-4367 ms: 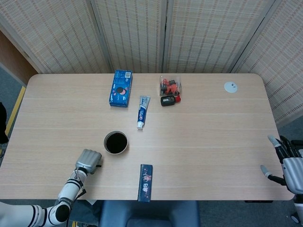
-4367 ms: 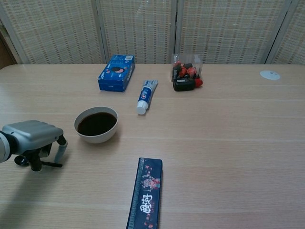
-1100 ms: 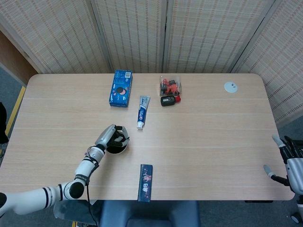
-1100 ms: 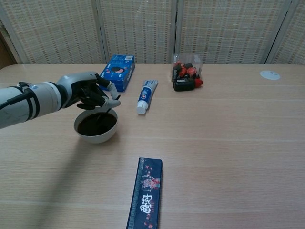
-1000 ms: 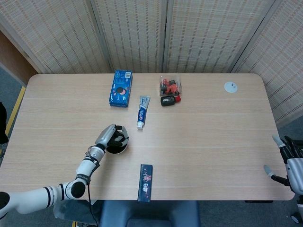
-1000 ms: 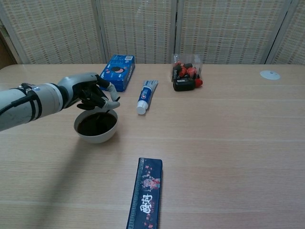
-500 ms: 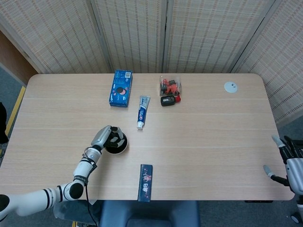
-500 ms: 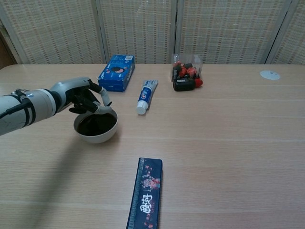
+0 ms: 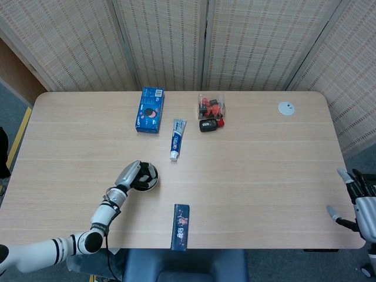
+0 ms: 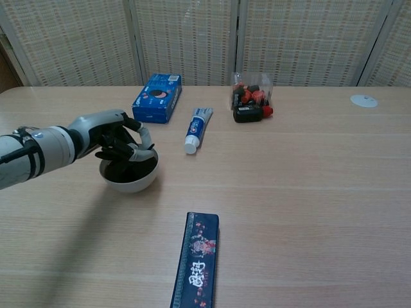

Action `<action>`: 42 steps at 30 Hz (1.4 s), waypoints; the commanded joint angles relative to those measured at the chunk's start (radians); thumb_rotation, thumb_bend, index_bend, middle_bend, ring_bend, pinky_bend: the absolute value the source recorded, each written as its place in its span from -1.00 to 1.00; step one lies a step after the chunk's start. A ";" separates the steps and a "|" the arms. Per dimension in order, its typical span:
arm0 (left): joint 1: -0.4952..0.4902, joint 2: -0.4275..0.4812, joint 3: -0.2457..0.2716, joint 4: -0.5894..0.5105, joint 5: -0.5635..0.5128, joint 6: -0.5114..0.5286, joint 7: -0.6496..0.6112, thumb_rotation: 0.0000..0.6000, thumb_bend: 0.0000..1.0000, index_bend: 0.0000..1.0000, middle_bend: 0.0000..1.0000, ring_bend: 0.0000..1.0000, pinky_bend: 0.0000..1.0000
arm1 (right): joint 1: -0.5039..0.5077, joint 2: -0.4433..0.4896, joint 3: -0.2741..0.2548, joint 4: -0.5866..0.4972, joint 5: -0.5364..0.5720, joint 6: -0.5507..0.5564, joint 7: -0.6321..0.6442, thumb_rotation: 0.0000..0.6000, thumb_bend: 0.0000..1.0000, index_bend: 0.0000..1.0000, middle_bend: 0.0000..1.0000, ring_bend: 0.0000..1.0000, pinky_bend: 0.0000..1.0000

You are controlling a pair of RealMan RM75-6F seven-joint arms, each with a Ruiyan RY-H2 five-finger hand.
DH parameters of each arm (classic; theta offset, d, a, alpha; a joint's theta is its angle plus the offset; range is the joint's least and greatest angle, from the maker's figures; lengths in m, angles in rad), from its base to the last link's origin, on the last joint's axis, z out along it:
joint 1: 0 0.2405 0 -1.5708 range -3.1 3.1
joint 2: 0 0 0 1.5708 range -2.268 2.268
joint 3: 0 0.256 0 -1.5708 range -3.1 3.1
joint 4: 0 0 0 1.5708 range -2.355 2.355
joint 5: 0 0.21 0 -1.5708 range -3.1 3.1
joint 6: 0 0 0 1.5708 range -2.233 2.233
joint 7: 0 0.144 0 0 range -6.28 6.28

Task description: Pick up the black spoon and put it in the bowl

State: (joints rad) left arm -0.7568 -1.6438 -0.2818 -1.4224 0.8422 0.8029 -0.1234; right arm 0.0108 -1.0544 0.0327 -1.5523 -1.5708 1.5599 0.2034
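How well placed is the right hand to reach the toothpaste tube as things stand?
Probably not well: the right hand sits off the table's right edge, while the toothpaste tube lies far across the bare table. Nothing blocks the way.

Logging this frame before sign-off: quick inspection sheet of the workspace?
Surface: light wood table, nothing spilled.
Job's things: bowl white, dark inside; black spoon not clearly visible, hidden by the fingers.
Clutter: blue box, toothpaste tube, clear bag of red and black items, dark patterned box, white disc.
Hands: left hand over the bowl, fingers curled; grip unclear. Right hand at table edge, fingers apart, empty.
Cables: thin black one hanging from the left arm.
Surroundings: woven screen panels.
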 commanded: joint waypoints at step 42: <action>-0.058 -0.056 -0.017 0.058 -0.136 0.019 0.187 1.00 -0.15 0.27 1.00 1.00 1.00 | -0.009 -0.008 -0.002 0.015 0.005 0.007 0.015 1.00 -0.47 -0.94 -0.70 -0.93 -0.74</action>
State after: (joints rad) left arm -0.8057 -1.6904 -0.2932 -1.3783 0.7191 0.8243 0.0552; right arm 0.0017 -1.0619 0.0311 -1.5373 -1.5657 1.5666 0.2183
